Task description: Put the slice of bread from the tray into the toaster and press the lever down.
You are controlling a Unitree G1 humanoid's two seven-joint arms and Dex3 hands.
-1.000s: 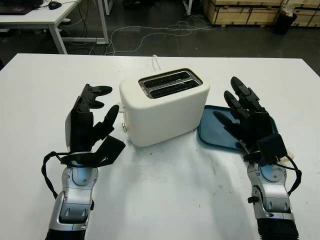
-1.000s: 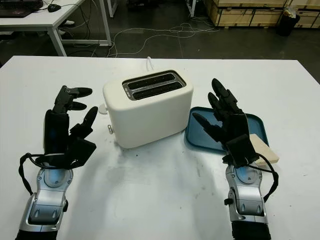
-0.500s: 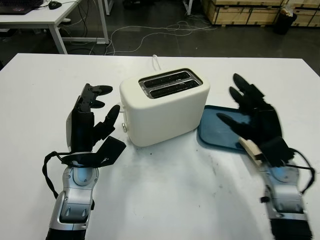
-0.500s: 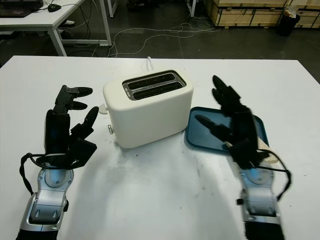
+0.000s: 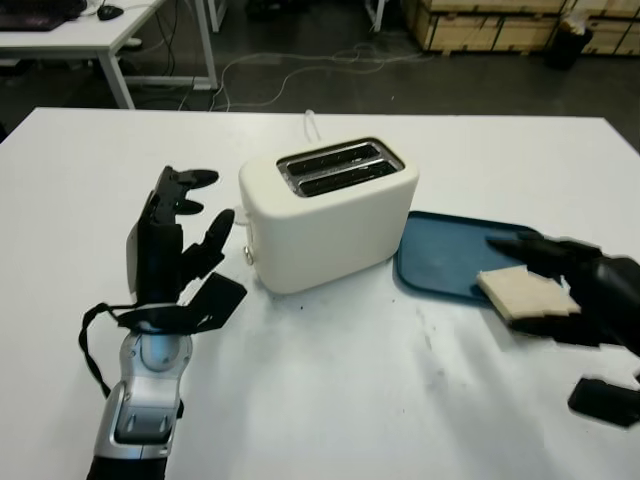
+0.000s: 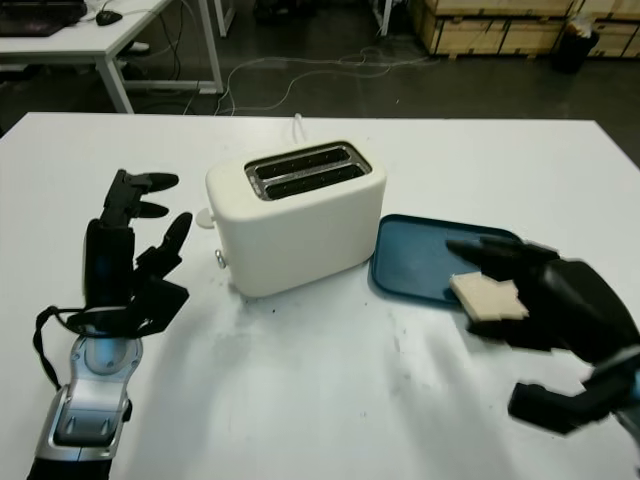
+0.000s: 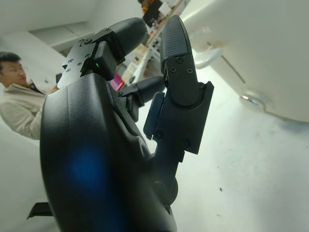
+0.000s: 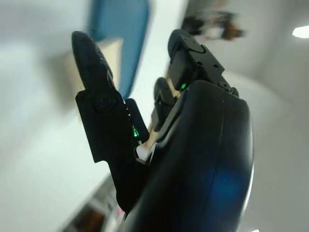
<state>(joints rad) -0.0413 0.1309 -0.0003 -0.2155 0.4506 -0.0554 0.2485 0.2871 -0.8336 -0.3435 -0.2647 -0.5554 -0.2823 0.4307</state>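
1. Right hand is reaching in from the right edge of the table, turned sideways, with its fingers on either side of the slice of bread; I am reading that as a hand still open above the slice, not yet pinching it.
2. I am seeing the slice of bread at the near right corner of the blue tray, lying roughly flat, pale and square.
3. I am watching the tray sitting on the white table, just beside the right side of the toaster.
4. I am noting the toaster standing upright at the table's middle, cream-coloured, with its two slots facing up and its lever on the end that faces the left hand.
5. My left hand is hovering open near that lever end of the toaster, holding nothing and not touching it.
6. I am also catching a person in a light jacket in the background of the left wrist view.
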